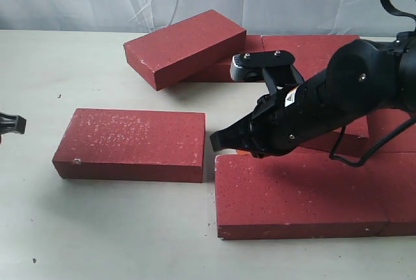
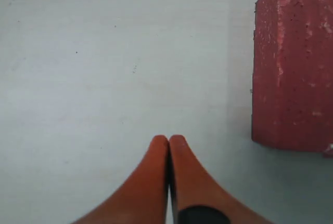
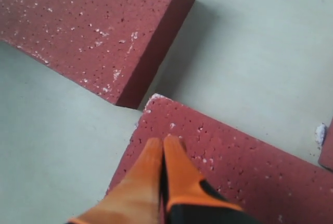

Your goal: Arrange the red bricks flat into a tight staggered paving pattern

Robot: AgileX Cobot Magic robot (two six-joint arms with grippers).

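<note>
The right arm (image 1: 338, 98) is stretched low and leftward, right claw (image 3: 164, 142) pinched together, empty, over a corner of the near brick (image 1: 299, 192). The left claw (image 2: 169, 141) is held together above the counter (image 2: 104, 52) near a lone brick (image 1: 133, 140). A third brick (image 1: 185, 46) is propped tilted on rear ones.

Bare table (image 1: 65, 65) lies open at left. Only a narrow gap separates the lone brick (image 1: 133, 142) from the front brick (image 1: 305, 197).
</note>
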